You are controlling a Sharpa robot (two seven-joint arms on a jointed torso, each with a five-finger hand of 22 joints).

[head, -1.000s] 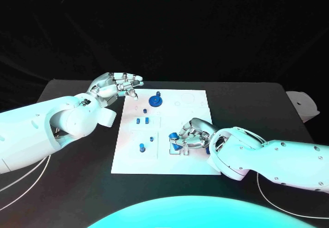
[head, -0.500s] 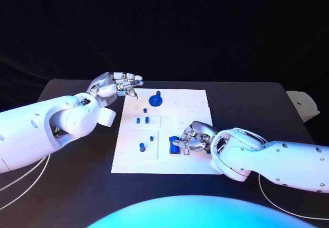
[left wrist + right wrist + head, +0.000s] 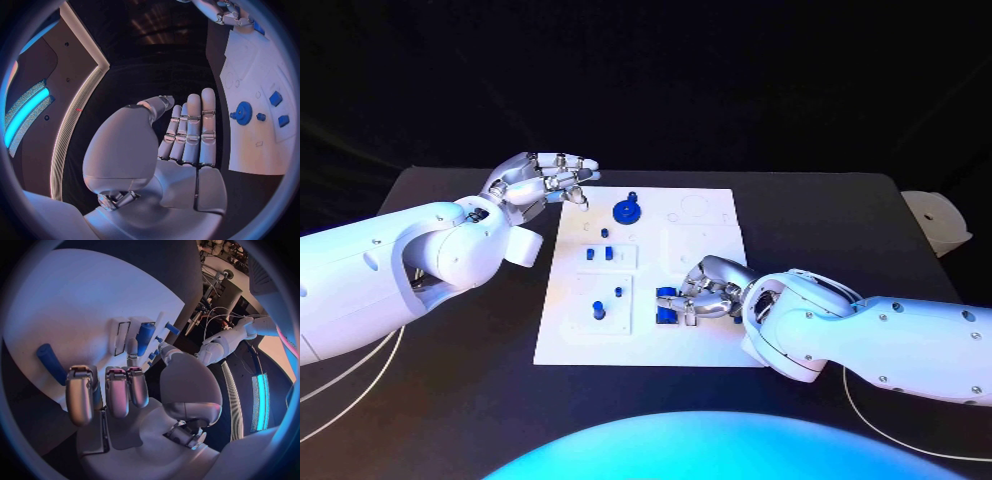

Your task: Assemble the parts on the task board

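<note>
While the left hand (image 3: 545,178) hovered unchanged at the task board's (image 3: 711,345) ten o'clock corner, fingers held straight on nothing, the head view showed the right hand (image 3: 708,288) had shifted slightly over the blue parts (image 3: 669,305) at five o'clock, suggesting a pick-up or seating underway. Left wrist view: fingers straight, together, empty; blue gear (image 3: 242,112) beside them. Right wrist view: fingers nearly closed beside a blue peg (image 3: 145,338); grip uncertain. No writing legible.

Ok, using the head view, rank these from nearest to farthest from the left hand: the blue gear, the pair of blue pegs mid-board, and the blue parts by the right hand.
1. Blue gear: at the board's far end, just beside the left hand.
2. Pair of blue pegs: mid-board, on its left half.
3. Blue parts by the right hand: near end of the board, at the right hand's fingers.
</note>
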